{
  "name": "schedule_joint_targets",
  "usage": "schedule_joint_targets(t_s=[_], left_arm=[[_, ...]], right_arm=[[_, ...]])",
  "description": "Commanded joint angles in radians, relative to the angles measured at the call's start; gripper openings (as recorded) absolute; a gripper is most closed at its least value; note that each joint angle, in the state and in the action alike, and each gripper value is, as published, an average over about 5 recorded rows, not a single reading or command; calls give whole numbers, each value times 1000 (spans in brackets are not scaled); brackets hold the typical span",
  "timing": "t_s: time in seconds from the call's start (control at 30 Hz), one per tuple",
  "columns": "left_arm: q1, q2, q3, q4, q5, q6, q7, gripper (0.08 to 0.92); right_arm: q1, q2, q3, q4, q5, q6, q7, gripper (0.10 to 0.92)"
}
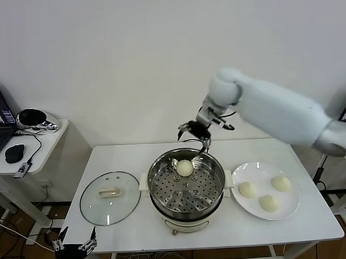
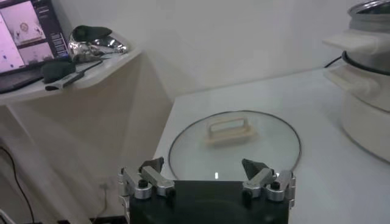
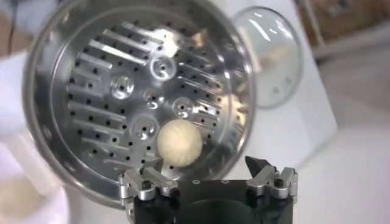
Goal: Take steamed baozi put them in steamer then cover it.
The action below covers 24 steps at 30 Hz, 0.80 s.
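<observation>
Head view high, facing down over whole table [image 1: 137, 233]. Left wrist view low at near-left edge, close on cover [image 2: 234, 146]. Right wrist view straight down, close above steamer [image 3: 55, 67]. Steamer and cover shared by all.

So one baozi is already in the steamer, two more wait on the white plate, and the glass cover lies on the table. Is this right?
Not quite: the white plate holds three baozi, not two, as the head view shows. The rest stands: one baozi sits in the steamer, and the glass cover lies on the table.
</observation>
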Motion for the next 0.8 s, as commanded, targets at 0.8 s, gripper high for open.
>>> schedule_joint_targets(t_s=[0.8], left_arm=[[52,-22,24,-33,19,8,6,823]], right_arm=[[-533,-398,317,154,-289,-378,-9,823]])
